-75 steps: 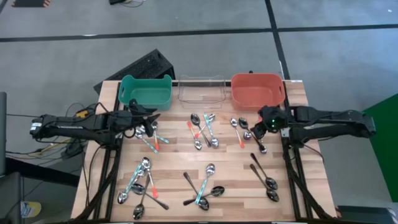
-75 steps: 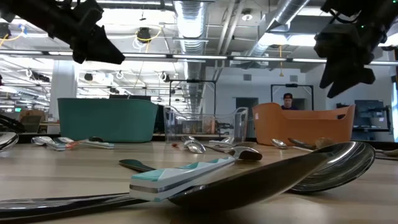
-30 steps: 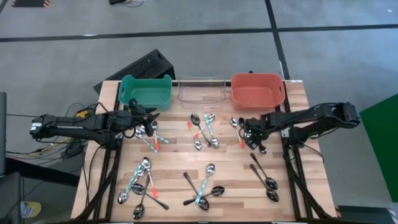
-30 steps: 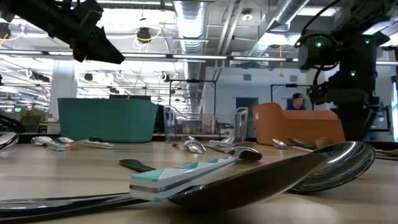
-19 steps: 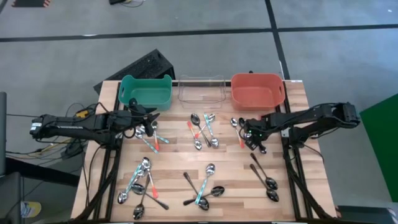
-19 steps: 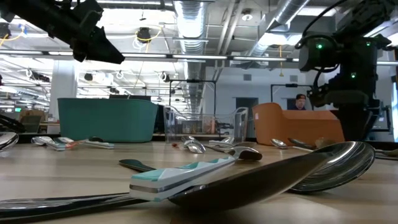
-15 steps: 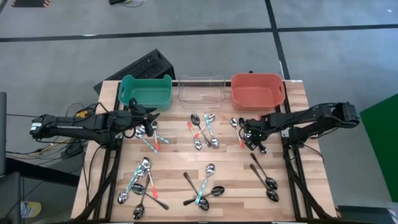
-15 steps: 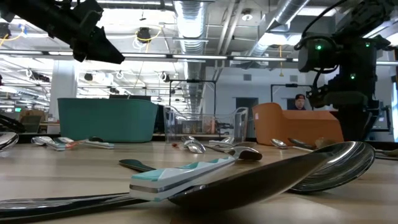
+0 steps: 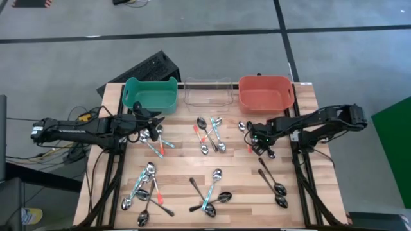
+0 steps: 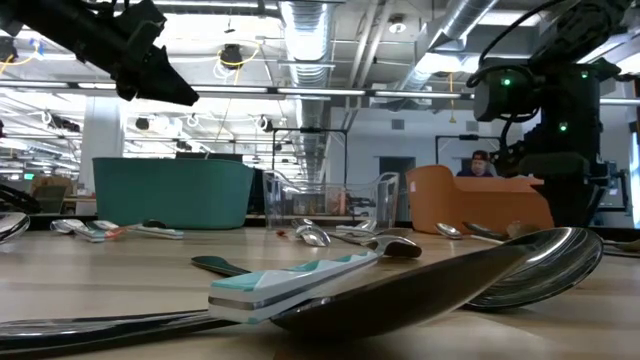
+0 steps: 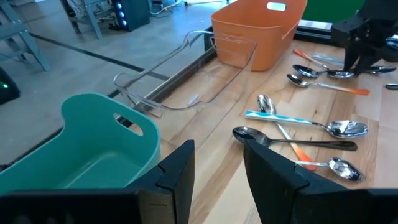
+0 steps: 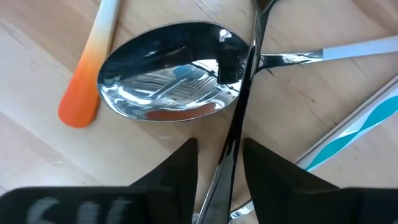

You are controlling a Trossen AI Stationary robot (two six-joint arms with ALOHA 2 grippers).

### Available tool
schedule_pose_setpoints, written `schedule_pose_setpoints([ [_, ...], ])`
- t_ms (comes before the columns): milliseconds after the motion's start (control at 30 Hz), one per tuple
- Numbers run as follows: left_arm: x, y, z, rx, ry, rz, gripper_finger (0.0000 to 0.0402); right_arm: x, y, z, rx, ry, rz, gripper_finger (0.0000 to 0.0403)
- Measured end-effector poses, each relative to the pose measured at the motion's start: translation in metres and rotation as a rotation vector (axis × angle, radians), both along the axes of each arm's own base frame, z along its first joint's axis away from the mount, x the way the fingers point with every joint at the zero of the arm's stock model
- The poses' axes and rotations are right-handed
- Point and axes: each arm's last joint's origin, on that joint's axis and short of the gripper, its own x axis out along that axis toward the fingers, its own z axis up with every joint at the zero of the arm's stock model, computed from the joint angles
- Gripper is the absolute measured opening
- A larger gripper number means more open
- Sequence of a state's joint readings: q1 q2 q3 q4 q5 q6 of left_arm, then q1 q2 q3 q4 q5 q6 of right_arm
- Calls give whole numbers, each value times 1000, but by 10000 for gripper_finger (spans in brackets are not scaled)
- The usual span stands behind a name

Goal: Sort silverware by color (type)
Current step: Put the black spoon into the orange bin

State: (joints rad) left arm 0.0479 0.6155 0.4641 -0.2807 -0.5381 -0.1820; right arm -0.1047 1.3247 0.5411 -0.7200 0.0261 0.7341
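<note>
Spoons with orange, teal or dark handles lie flat in several clusters on the wooden table (image 9: 302,192). My right gripper (image 9: 258,142) is low over the right-hand cluster, open. In the right wrist view its fingers (image 12: 180,171) stand either side of a dark spoon handle (image 12: 239,118) that crosses a shiny spoon bowl (image 12: 165,87), beside an orange handle (image 12: 90,81) and a teal handle (image 12: 348,137). My left gripper (image 9: 151,122) hovers open beside the teal bin (image 9: 151,95), above the left cluster (image 9: 156,138); the left wrist view (image 11: 217,180) shows its fingers apart.
The teal bin, a clear bin (image 9: 207,93) and an orange bin (image 9: 266,93) stand in a row along the table's far edge. More spoons lie at centre (image 9: 210,135), near left (image 9: 144,189), near centre (image 9: 209,196) and near right (image 9: 276,183). A person (image 10: 482,163) shows beyond the table.
My right gripper, which had come down from beside the orange bin onto the right spoon cluster, has edged slightly toward the table's left and stayed low. The left arm has kept still. No spoon has moved.
</note>
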Motion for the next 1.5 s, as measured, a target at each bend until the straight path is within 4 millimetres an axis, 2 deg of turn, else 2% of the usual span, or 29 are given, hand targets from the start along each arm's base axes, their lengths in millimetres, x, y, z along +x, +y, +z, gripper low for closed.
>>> schedule_pose_setpoints([
  [167, 0, 0, 0, -1, -1, 2, 125, 0, 0, 0, 0, 0, -2, 107],
  [467, 0, 0, 0, 0, -1, 4, 125, 0, 0, 0, -13, 4, -2, 18],
  [1033, 0, 1, 0, 12, -2, 28, 125, 12, 0, 21, -86, 19, 48, 17],
  [1167, 0, 1, 0, 10, -3, 29, 125, 17, 1, 34, -122, 18, 64, 17],
  [1267, 0, 1, 0, 9, -4, 29, 125, 19, 0, 51, -150, -15, 80, 17],
  [1500, 0, 1, 0, 0, -8, 25, 125, 17, -21, 112, -332, -79, 51, 17],
])
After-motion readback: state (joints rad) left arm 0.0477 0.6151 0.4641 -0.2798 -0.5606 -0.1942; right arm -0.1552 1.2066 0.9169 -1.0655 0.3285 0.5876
